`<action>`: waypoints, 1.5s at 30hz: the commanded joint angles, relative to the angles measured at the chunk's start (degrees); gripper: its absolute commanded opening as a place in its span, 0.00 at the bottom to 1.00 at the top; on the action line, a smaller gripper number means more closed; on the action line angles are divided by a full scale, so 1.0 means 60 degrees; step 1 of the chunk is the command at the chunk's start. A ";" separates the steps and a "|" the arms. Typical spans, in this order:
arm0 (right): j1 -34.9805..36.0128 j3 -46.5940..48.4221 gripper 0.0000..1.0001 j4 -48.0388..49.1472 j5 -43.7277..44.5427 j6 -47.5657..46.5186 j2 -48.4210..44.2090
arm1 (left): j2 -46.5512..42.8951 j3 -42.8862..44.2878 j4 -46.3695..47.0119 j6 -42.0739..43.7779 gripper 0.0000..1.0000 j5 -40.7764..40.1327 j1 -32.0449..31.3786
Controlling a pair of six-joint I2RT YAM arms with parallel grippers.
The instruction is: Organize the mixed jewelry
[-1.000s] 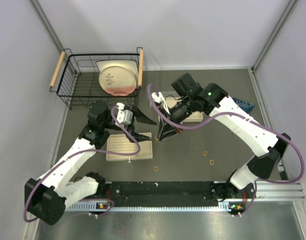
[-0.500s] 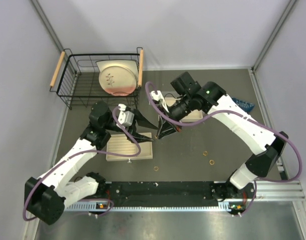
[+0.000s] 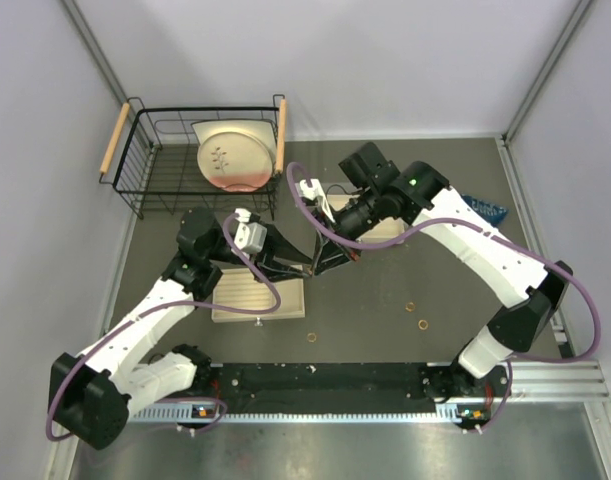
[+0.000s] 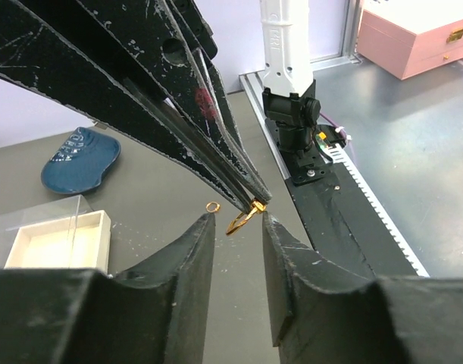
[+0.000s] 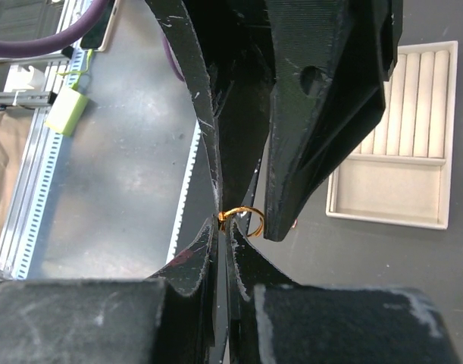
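Note:
A small gold ring (image 5: 245,219) hangs in the air above the dark table, and my right gripper (image 5: 226,227) is shut on its edge. The same gold ring (image 4: 241,221) shows between the two fingers of my left gripper (image 4: 236,222), which stand open on either side of it with small gaps. From above, the left gripper (image 3: 302,268) and the right gripper (image 3: 317,267) meet tip to tip beside the beige ridged tray (image 3: 247,296). Loose gold rings lie on the table (image 3: 410,307), (image 3: 423,325), (image 3: 312,337). No silver hoop shows.
A black wire basket (image 3: 145,170) holding a plate (image 3: 235,158) stands at the back left. A white tray under a clear lid (image 4: 57,239) lies beyond the right arm, with a blue cap (image 4: 79,159) at the right edge. A pink box (image 4: 420,38) sits off the table.
My left gripper has stayed at the right gripper's tip and its jaws have narrowed around the ring. The right gripper has drifted slightly left, still shut on the ring.

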 commanded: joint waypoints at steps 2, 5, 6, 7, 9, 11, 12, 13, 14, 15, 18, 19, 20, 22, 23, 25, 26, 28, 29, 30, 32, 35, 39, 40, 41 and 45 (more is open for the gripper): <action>-0.0086 0.0483 0.00 0.0123 -0.0091 -0.0010 0.0009 | -0.0127 -0.0061 0.0463 -0.0078 0.32 0.0116 -0.0062; -0.0086 0.0513 0.00 0.0109 -0.0077 0.0005 0.0024 | -0.0127 -0.0090 0.0434 -0.0078 0.26 0.0116 -0.0048; -0.0086 0.0513 0.00 0.0123 -0.0062 0.0005 0.0024 | -0.0141 -0.0090 0.0419 -0.0078 0.24 0.0116 -0.0048; -0.0086 0.0513 0.00 0.0123 -0.0047 0.0019 0.0024 | -0.0127 -0.0104 0.0390 -0.0064 0.22 0.0101 -0.0062; -0.0086 0.0513 0.00 0.0123 -0.0033 0.0005 0.0024 | -0.0127 -0.0104 0.0375 -0.0064 0.22 0.0087 -0.0048; -0.0086 0.0527 0.00 0.0138 -0.0018 0.0019 0.0038 | -0.0127 -0.0104 0.0360 -0.0064 0.19 0.0087 -0.0062; -0.0100 0.0527 0.00 0.0123 0.0011 0.0034 0.0053 | -0.0141 -0.0104 0.0360 -0.0064 0.18 0.0087 -0.0077; -0.0086 0.0527 0.00 0.0123 0.0026 0.0020 0.0053 | -0.0127 -0.0090 0.0360 -0.0078 0.16 0.0072 -0.0063; -0.0086 0.0542 0.00 0.0123 0.0041 0.0019 0.0053 | -0.0127 -0.0090 0.0317 -0.0064 0.13 0.0043 -0.0077; -0.0086 0.0542 0.00 0.0123 0.0084 0.0019 0.0053 | -0.0127 -0.0090 0.0287 -0.0064 0.10 0.0014 -0.0077; -0.0100 0.0586 0.00 0.0138 0.0201 0.0063 0.0053 | -0.0141 -0.0060 0.0141 -0.0064 0.00 -0.0089 -0.0077; -0.0086 0.0586 0.00 0.0138 0.0245 0.0078 0.0053 | -0.0141 -0.0060 0.0083 0.0023 0.00 -0.0162 -0.0063; -0.0086 0.0586 0.04 0.0152 0.0304 0.0064 0.0010 | -0.0156 -0.0046 -0.0078 0.0126 0.00 -0.0206 -0.0077; -0.0086 0.0615 0.13 0.0138 0.0596 0.0107 -0.0064 | -0.0200 -0.0002 -0.0663 0.0461 0.00 -0.0497 -0.0063; -0.0086 0.0601 0.23 0.0181 0.0728 0.0122 -0.0151 | -0.0185 0.0027 -0.0839 0.0565 0.00 -0.0644 -0.0062; -0.0086 0.0586 0.30 0.0327 0.1430 0.0340 -0.0298 | -0.0244 -0.0016 -0.1119 0.0639 0.00 -0.0981 -0.0033; -0.0086 0.0572 0.35 0.0502 0.1679 0.0414 -0.0356 | -0.0244 -0.0016 -0.1177 0.0625 0.00 -0.1215 -0.0019; -0.0086 0.0513 0.38 0.0635 0.2339 0.0575 -0.0576 | -0.0214 0.0013 -0.1265 0.0436 0.00 -0.1421 -0.0033; -0.0100 0.0484 0.41 0.0708 0.2500 0.0634 -0.0620 | -0.0200 0.0027 -0.1280 0.0391 0.00 -0.1640 -0.0019; -0.0101 0.0411 0.41 0.0869 0.2734 0.0722 -0.0737 | -0.0142 0.0114 -0.1338 0.0376 0.00 -0.1714 -0.0019; -0.0086 0.0308 0.42 0.1016 0.2955 0.0868 -0.0811 | -0.0098 0.0188 -0.1412 0.0259 0.00 -0.1774 -0.0033; -0.0057 0.0074 0.42 0.1309 0.3307 0.1001 -0.0928 | 0.0034 0.0233 -0.1223 -0.0019 0.00 -0.1818 -0.0033; 0.0089 -0.0131 0.41 0.1529 0.3468 0.1132 -0.0929 | 0.0108 0.0218 -0.1061 -0.0354 0.00 -0.2022 -0.0019; 0.0148 -0.0161 0.40 0.1573 0.3541 0.1133 -0.0899 | 0.0122 0.0218 -0.1032 -0.0400 0.00 -0.2037 -0.0019; 0.0308 -0.0234 0.40 0.1573 0.3658 0.1104 -0.0870 | 0.0108 0.0232 -0.0988 -0.0429 0.00 -0.2052 -0.0033; 0.0558 -0.0351 0.41 0.1646 0.4243 0.1045 -0.0811 | 0.0093 0.0233 -0.0900 -0.0605 0.00 -0.2096 -0.0019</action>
